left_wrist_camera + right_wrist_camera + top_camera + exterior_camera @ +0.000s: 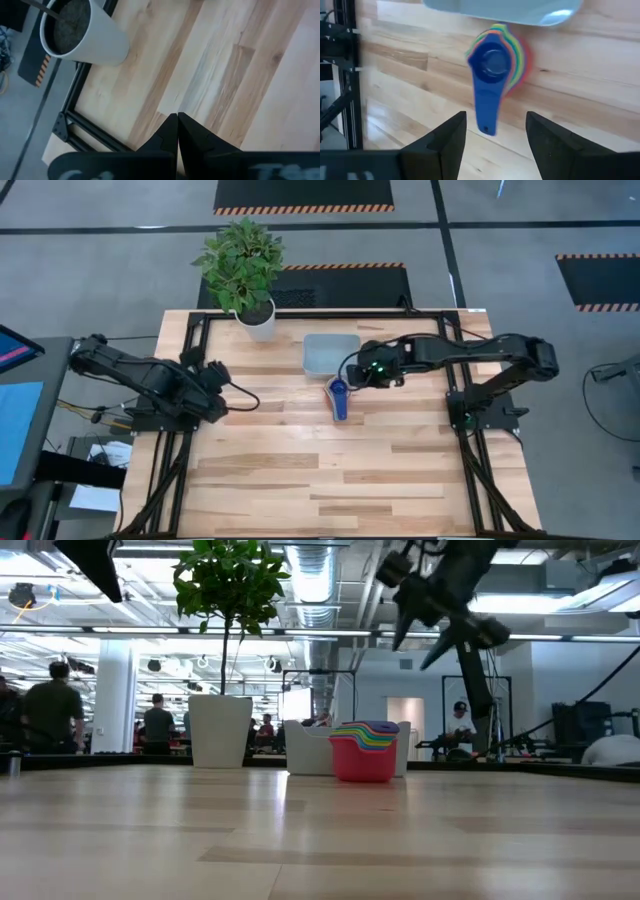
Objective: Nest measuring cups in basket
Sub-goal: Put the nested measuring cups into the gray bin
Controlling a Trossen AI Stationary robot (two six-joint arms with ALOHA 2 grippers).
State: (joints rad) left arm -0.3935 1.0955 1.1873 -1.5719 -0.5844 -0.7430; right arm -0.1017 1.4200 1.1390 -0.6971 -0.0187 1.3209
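The measuring cups [339, 395] are nested in one stack, with the dark blue cup on top and the red one at the bottom [363, 752]. The stack stands on its base on the table, outside the basket and just on its near side. The blue handle [487, 115] points toward the near edge. The pale grey-blue basket [331, 353] sits behind the stack. My right gripper [496, 116] is open and hangs raised above the table [425, 635], just right of the stack and touching nothing. My left gripper [177, 116] is shut and waits at the table's left [217, 380].
A white plant pot [257, 322] with a leafy plant stands at the far edge, left of the basket. Black frame rails [75, 117] run along the table's edges. Bare wood [330, 470] stretches across the near half of the table. People stand in the room beyond [50, 710].
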